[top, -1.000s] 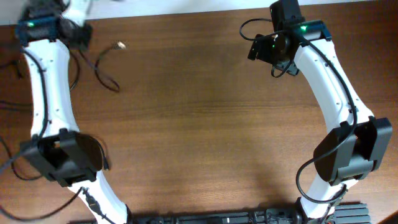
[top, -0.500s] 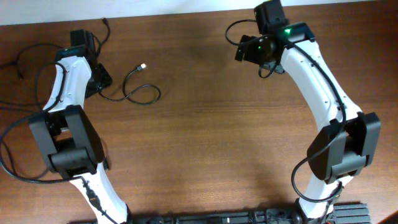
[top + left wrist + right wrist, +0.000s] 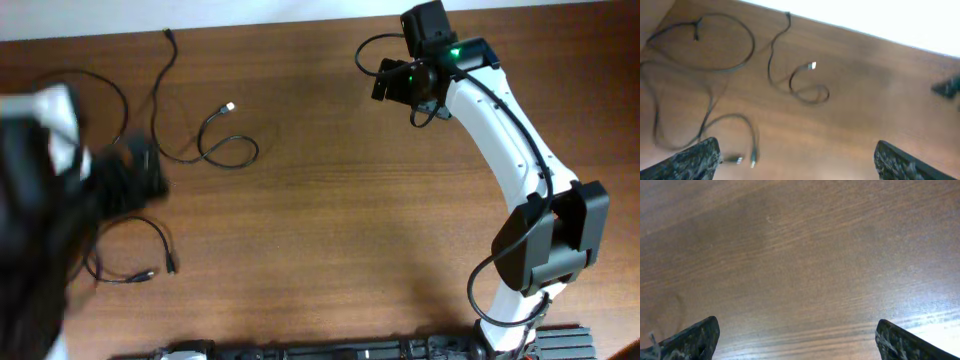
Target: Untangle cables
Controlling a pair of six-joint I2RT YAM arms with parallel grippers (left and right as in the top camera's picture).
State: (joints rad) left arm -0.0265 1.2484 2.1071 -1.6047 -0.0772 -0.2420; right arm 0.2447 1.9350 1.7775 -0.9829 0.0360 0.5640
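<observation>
- Bench (image 3: 350, 220): brown wood, filling all three views.
- Right arm (image 3: 510, 140): white, reaching up the right side to the far edge, well apart from the cables.
- Left arm (image 3: 40, 200): a blurred dark-and-white shape at the left edge of the overhead view, covering part of the cables.
- Cables (image 3: 225, 150): thin black cords spread loose on the bench's left half, not bundled. One snakes from the far edge into a small loop, a wide loop lies left of it, and another loop lies nearer with two plug ends side by side.
- Left fingers (image 3: 695, 160): spread wide, holding nothing, above the cables.
- Right fingers (image 3: 695, 340): spread wide, empty, over bare wood.
- Silver tip (image 3: 230, 106): ends the snaking cord, just beside its loop.
</observation>
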